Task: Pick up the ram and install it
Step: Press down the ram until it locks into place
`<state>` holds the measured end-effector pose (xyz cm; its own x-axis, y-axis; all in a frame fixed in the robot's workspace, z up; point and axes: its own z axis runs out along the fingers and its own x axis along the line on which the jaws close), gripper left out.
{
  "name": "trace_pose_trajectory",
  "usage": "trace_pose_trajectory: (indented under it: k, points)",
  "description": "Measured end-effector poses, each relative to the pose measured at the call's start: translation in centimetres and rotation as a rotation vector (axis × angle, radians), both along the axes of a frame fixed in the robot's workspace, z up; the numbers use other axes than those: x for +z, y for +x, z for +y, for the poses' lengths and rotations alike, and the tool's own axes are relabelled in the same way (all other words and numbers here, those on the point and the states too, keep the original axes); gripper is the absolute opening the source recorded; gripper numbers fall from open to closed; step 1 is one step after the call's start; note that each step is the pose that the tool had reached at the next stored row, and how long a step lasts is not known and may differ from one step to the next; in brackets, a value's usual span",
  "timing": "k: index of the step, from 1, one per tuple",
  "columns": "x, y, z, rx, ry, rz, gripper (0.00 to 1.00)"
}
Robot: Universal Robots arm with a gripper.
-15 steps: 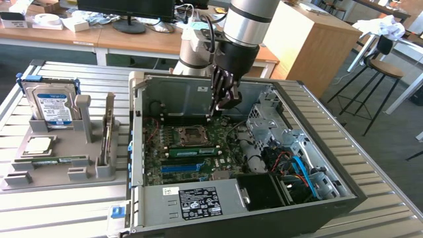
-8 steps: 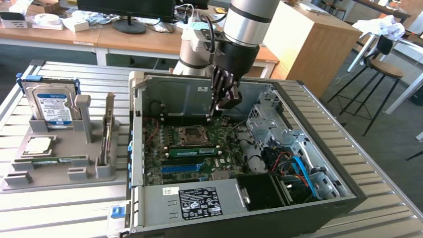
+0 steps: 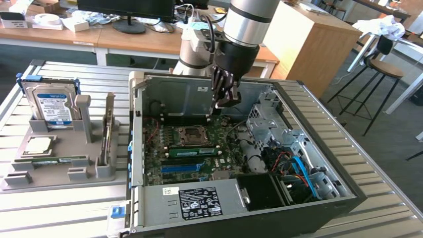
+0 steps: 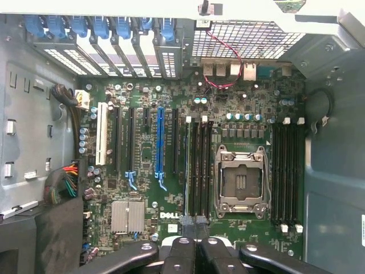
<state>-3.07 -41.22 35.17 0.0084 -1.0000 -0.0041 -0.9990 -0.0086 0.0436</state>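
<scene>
Nearest us in the exterior view, a slatted metal table [image 3: 66,210] carries an open computer case [image 3: 178,96]; the labelled power supply [image 3: 200,202] sits at the case's 6 o'clock edge. Further in lies the motherboard [image 3: 228,163], with a blue slot [image 3: 188,167]. Just beyond that slot the ram [image 3: 193,150] stands on edge in a socket, at 6 o'clock of the open processor socket [image 3: 191,133] and just beside it. From the wrist view we see the ram [image 4: 187,171] edge-on beside that socket [image 4: 241,180].

At 9 o'clock of the case a grey tray [image 3: 66,181] holds a second green stick [image 3: 53,159] standing on edge, a square processor chip [image 3: 38,145], an expansion card [image 3: 106,136] on edge, and at its far end an upright hard drive [image 3: 51,105].

The gripper [image 3: 227,103] hangs above the motherboard, at 1 o'clock of the processor socket, clear of the ram and touching nothing. In the wrist view its fingers [image 4: 182,251] are pressed together with nothing between them.

Farthest off stand wooden benches [image 3: 132,42], a monitor [image 3: 129,10] and, at 2 o'clock, a stool [image 3: 383,69].
</scene>
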Motion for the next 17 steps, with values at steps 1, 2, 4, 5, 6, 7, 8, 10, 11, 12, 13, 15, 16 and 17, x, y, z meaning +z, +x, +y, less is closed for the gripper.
trace_pose_trajectory:
  k: [1, 2, 4, 5, 6, 7, 8, 10, 11, 12, 13, 15, 16, 17]
  points:
    - [0.00, 0.00, 0.00, 0.000, 0.0000, 0.0000, 0.10]
    - [0.00, 0.00, 0.00, 0.000, -0.0001, 0.0000, 0.10]
    - [0.00, 0.00, 0.00, 0.000, -0.0001, 0.0000, 0.10]
    - [0.00, 0.00, 0.00, 0.000, 0.0000, 0.0000, 0.10]
    - [0.00, 0.00, 0.00, 0.000, -0.0001, 0.0000, 0.10]
    - [0.00, 0.00, 0.00, 0.000, 0.0000, 0.0000, 0.10]
    - [0.00, 0.00, 0.00, 0.000, 0.0000, 0.0000, 0.10]
    - [0.00, 0.04, 0.00, 0.000, 0.0009, 0.0000, 0.10]
    - [0.00, 0.09, 0.00, 0.000, 0.0016, 0.0000, 0.10]
    - [0.00, 0.16, 0.00, 0.000, 0.0022, 0.0000, 0.10]
    - [0.00, 0.24, 0.00, 0.000, 0.0028, 0.0000, 0.10]
    - [0.00, 0.45, 0.00, 0.000, 0.0037, -0.0001, 0.10]
    - [0.00, 0.58, 0.00, 0.000, 0.0041, 0.0000, 0.10]
    - [0.00, 0.72, 0.00, 0.001, 0.0043, 0.0000, 0.10]
